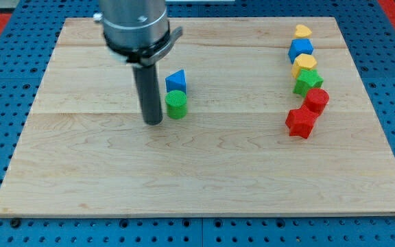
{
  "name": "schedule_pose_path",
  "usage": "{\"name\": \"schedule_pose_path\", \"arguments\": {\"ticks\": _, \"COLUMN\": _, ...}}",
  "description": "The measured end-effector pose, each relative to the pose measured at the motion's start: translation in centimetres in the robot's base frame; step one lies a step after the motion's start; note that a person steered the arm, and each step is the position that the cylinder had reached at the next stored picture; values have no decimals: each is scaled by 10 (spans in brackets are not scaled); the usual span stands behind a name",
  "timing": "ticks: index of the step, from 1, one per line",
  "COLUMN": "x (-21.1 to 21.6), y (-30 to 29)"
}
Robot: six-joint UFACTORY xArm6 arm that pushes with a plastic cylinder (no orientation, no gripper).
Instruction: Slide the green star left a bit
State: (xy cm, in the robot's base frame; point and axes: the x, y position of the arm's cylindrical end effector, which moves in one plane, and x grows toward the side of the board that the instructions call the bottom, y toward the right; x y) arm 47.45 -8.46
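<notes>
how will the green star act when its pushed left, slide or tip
The green star looks squat and flat-based, so it likely slides. It sits packed between the yellow block and a red block, which may drag along. My tip is far left.

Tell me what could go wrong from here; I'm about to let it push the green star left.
My tip sits just left of the green cylinder, far from the green star, so it could nudge the wrong green block. The star is packed against the yellow block and red block; getting behind it may scatter them.
</notes>
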Motion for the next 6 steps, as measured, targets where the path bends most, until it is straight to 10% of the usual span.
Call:
{"name": "schedule_pose_path", "arguments": {"ticks": 2, "x": 52, "y": 201}}
{"name": "schedule_pose_path", "arguments": {"ticks": 4, "x": -88, "y": 333}}
{"name": "schedule_pose_path", "arguments": {"ticks": 6, "x": -96, "y": 190}}
